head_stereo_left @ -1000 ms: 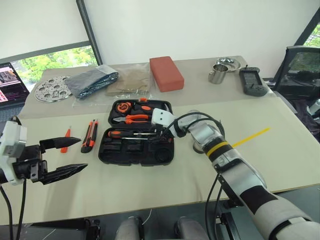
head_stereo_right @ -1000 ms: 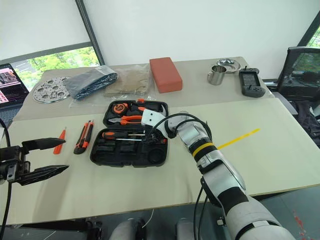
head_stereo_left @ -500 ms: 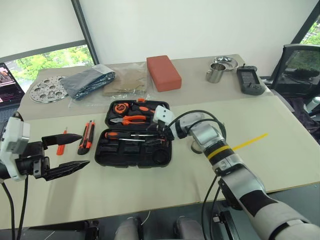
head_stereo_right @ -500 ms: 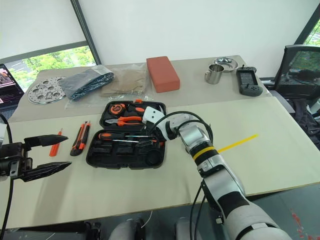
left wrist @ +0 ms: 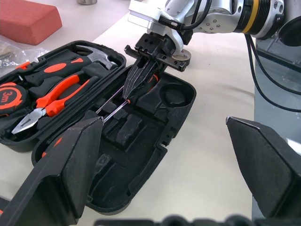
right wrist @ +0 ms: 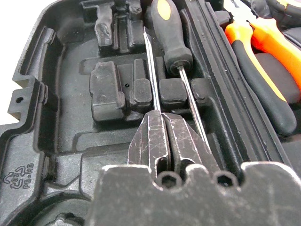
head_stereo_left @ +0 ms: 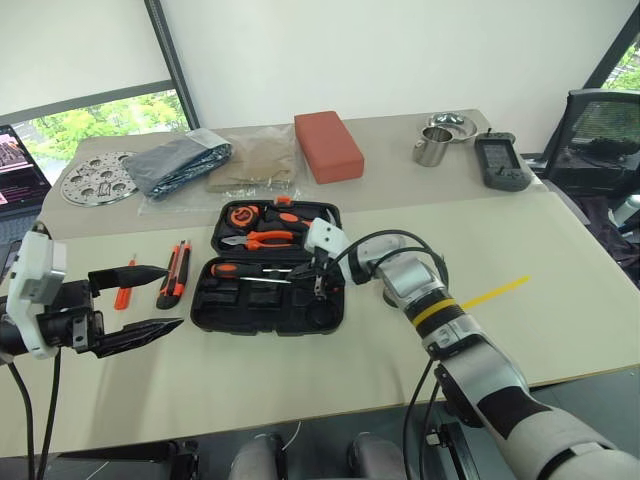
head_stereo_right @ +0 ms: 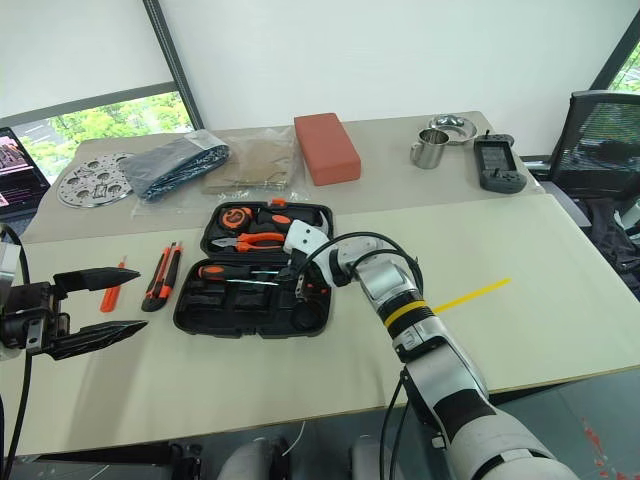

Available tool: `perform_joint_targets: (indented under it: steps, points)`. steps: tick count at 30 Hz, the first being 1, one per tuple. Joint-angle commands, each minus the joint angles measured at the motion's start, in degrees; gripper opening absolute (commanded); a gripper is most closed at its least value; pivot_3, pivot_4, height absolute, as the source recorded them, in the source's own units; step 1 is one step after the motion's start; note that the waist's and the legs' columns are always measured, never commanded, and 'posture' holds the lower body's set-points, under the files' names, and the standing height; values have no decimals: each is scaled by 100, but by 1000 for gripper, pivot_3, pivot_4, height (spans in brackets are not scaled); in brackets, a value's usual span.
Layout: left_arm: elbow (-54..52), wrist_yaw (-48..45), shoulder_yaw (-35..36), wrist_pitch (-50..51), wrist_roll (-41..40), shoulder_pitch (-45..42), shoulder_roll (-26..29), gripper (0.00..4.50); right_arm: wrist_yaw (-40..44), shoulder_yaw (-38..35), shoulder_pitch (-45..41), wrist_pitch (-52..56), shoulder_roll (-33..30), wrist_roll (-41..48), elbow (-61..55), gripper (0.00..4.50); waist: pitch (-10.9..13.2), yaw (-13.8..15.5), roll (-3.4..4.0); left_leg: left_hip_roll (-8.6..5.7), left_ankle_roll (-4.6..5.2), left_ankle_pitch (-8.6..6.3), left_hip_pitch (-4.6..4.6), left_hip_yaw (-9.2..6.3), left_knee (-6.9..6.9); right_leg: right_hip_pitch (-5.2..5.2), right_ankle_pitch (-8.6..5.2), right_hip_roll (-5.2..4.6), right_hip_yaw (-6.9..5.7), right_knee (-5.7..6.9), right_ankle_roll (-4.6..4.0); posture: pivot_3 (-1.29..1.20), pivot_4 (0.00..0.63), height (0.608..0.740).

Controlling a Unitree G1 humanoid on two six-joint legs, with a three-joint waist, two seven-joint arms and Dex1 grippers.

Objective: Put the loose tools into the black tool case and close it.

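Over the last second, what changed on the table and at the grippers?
The right gripper closed: its fingers, apart a second ago over the black tool case, now meet over a screwdriver shaft in the tray; whether they pinch it is unclear. The left gripper stayed open and in place. The thin orange screwdriver and utility knife stayed outside the case.

**Open case at mid-desk, loose tools to its left**

The tool case (head_stereo_left: 270, 270) lies open on the desk (head_stereo_left: 560, 270). Pliers (head_stereo_left: 262, 238) sit in its far half, a screwdriver (head_stereo_left: 250, 269) in its near half. The right hand (head_stereo_left: 318, 283) is over the near half. Left of the case lie the utility knife (head_stereo_left: 174, 273) and, apparently, a thin screwdriver (head_stereo_left: 125, 287). The left hand (head_stereo_left: 150, 300) is nearer, further left.
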Motion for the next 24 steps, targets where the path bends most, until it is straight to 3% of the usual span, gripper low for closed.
perform_joint_targets:
  steps: [1,13,22,24]
  points:
    - [-113,34,187,35,-56,9,123,4500,-8,60,-14,-122,-10,-107,137,39,0,0,0,0,0,0,0,0,0,0,0,0,0,0,0,0,150,740]
    - [-118,41,193,132,-78,-14,168,4500,-113,206,145,-272,5,-255,301,39,-1,1,-1,0,0,0,12,0,0,10,0,0,0,0,0,0,150,740]
    - [295,1089,114,-270,558,-32,-429,4500,237,-479,269,-385,-163,587,-913,39,4,21,-1,0,0,0,0,1,-1,0,0,-2,1,0,0,0,150,740]
    - [538,1731,18,-436,930,-175,-695,4500,389,-643,433,-139,-330,884,-1537,592,5,32,-4,2,0,0,0,1,0,0,0,-2,1,-1,0,0,150,740]
